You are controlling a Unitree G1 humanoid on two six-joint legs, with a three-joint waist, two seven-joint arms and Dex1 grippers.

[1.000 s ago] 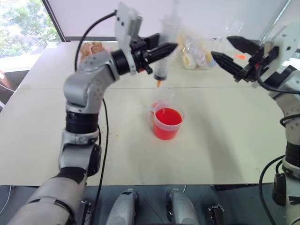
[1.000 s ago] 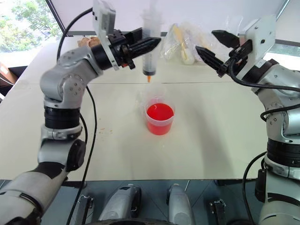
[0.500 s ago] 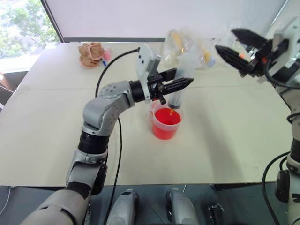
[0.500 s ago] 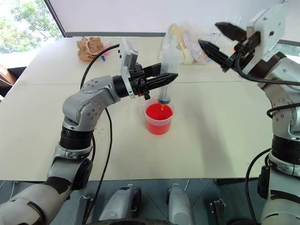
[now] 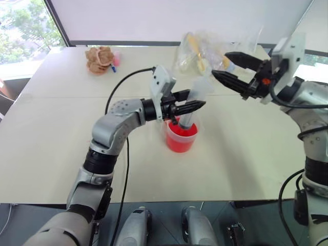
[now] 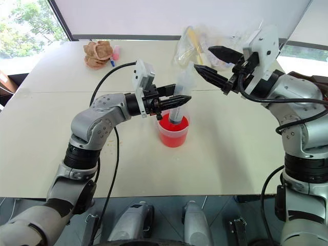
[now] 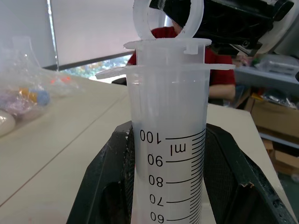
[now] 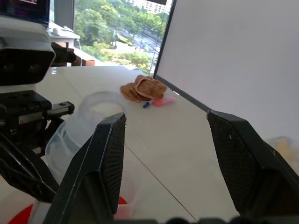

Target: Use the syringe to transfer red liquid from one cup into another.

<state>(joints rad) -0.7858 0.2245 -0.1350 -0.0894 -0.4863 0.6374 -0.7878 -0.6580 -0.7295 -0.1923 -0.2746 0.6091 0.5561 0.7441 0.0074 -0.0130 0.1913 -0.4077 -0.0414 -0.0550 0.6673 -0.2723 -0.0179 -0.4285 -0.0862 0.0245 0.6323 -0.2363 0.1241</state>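
The syringe point(image 7: 170, 140) is showing printed marks on its clear side. The numbers 100, 90, 80, 70 and 60 are running down it, and the letters "ml" are sitting next to the top lines. Little lines are standing beside the numbers like a ruler.

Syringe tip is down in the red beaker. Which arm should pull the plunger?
Right, probably. The left gripper is shut on the syringe barrel, holding it upright in the red beaker. The right gripper is open, empty, beside the plunger ring at the syringe's top.
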